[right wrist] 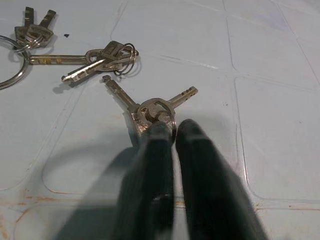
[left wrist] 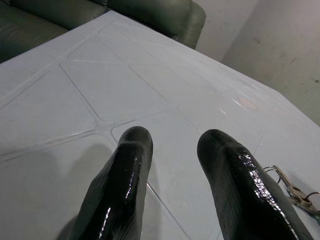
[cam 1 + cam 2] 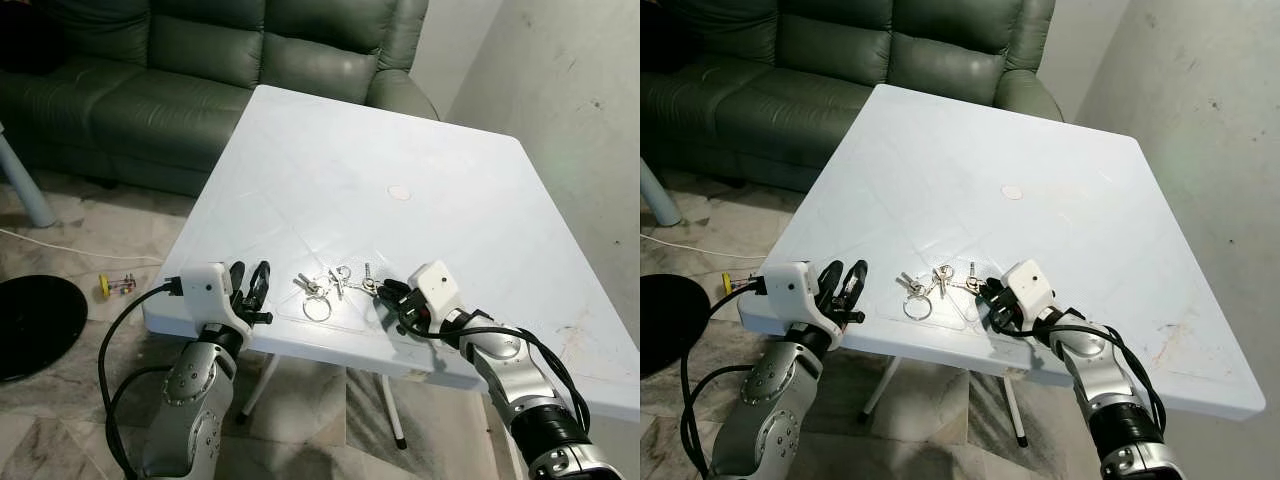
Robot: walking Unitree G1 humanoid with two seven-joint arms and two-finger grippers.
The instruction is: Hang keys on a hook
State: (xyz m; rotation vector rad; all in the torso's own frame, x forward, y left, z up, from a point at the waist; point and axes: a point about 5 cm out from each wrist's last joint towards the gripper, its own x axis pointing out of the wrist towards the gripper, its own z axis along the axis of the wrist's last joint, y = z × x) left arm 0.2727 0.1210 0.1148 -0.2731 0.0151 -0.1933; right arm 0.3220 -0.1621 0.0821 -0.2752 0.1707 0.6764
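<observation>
On glossy white plastic table (image 3: 330,160), near edge: metal keys (image 1: 150,107) on ring | right gripper (image 1: 170,131) pinches their ring | left gripper (image 2: 172,142) spread, resting left of keys

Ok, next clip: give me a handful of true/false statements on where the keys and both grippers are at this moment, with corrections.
1. The keys lie on the white table. True.
2. The right gripper has its fingers closed together at the ring of one key bunch. True.
3. The left gripper is clamped on the large key ring. False: its fingers are apart over bare table near the front edge, and the ring lies beside it, untouched.
4. The keys are already lifted off the table. False: all bunches rest flat on the surface.
5. A green sofa stands behind the table. True.
6. The keys sit at the table's far edge. False: they lie near the front edge, between the two grippers.
</observation>
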